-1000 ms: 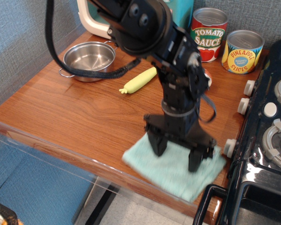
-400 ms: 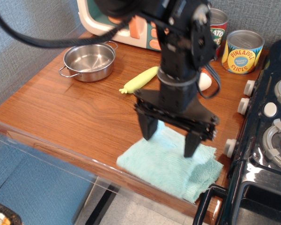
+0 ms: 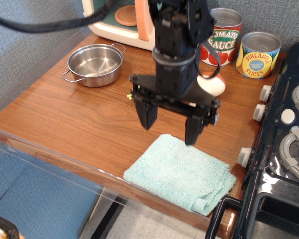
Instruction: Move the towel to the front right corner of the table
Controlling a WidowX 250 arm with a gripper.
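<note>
The light aqua towel lies flat and folded at the front right corner of the reddish-brown wooden table, next to the black toy stove. My black gripper hangs open and empty above the towel's back edge, clear of it, its two fingers spread wide.
A steel pot sits at the back left. A tomato sauce can and a pineapple can stand at the back right. A white egg-like object lies behind the arm. The black toy stove borders the right side. A white and teal toy appliance stands at the back.
My gripper has lifted off the towel and risen back and left, staying open. The towel stays released at the front right corner, settled flat. The arm now covers the yellow vegetable.
</note>
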